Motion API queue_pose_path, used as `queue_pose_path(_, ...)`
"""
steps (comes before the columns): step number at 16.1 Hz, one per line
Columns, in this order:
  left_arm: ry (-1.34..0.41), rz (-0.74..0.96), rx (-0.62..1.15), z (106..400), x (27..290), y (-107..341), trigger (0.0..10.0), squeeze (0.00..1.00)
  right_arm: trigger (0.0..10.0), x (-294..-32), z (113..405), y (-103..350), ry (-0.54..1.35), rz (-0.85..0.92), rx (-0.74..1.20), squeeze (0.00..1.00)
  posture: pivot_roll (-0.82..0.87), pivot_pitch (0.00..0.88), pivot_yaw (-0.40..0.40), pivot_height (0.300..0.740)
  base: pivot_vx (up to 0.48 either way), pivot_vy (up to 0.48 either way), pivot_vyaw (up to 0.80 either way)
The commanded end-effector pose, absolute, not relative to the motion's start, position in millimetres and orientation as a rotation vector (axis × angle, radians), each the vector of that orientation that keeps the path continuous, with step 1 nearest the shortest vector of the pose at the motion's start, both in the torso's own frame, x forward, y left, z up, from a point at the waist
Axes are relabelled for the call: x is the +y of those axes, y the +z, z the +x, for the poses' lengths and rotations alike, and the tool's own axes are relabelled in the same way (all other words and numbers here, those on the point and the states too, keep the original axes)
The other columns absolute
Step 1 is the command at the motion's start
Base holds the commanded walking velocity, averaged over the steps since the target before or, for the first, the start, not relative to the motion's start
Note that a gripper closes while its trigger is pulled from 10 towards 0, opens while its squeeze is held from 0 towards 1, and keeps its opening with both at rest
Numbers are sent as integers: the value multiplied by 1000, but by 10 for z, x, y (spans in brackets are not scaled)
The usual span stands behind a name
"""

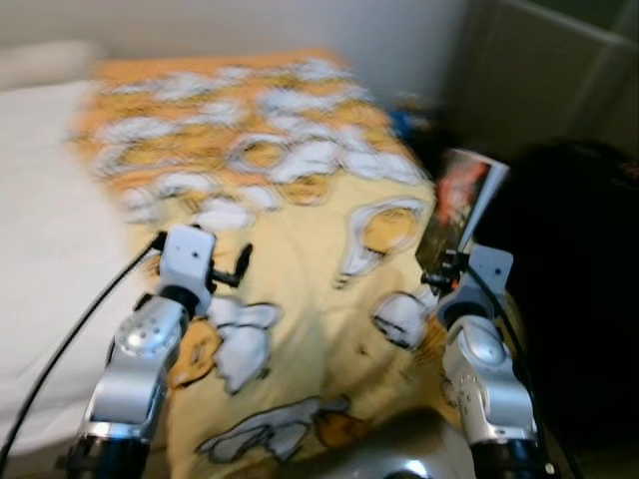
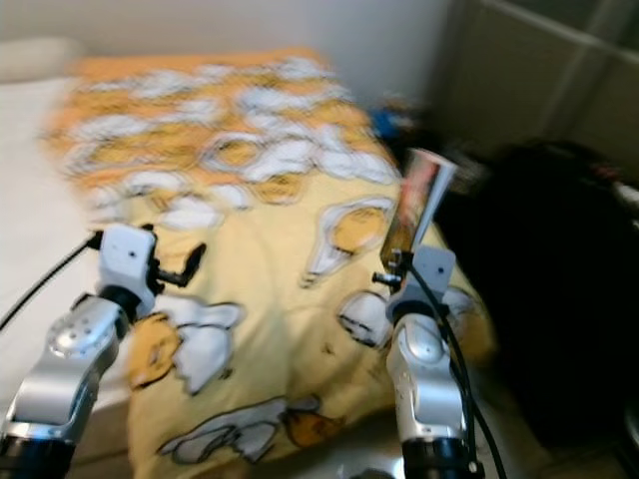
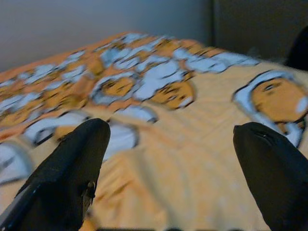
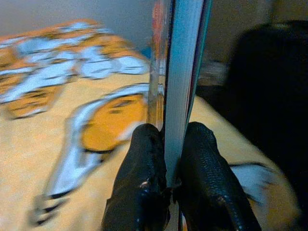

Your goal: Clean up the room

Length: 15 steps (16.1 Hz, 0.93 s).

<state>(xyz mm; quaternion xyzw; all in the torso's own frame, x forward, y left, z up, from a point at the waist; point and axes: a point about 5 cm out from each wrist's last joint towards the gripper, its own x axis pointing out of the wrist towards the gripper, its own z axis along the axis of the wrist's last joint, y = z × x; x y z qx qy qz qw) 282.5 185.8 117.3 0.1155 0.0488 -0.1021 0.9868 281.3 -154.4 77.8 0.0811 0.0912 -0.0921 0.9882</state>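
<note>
Pinching thin glossy book (image 4: 180, 72), right claw (image 4: 168, 144); left claw (image 3: 173, 159) apart over soft, possibly fleece, blanket (image 3: 192, 159).

Head eyes overlook bedspread (image 1: 319, 259); wrist cameras skim it.

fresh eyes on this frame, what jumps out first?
The bright yellow-orange blanket with white cartoon figures, spread over the bed ahead. Next, the right gripper is shut on a thin book, held upright on edge above the blanket's right side, beside a dark mass. The left gripper hangs open over the blanket, holding nothing.
</note>
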Motion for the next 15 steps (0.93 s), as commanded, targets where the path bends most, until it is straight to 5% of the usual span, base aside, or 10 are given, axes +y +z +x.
queue_pose_path(1, -216, 232, 82, 2865, 1829, 1219, 10000, 0, 10000, -1514, 2878, 916, -170, 172, 116, 0, 84, 0, 22, 740, 0, 386, 0)
queue_pose_path(15, -215, 218, 94, 2852, 1800, 1164, 10000, 0, 10000, -1543, 2894, 928, -161, 158, 114, 0, 70, 0, 16, 740, 0, 389, 0)
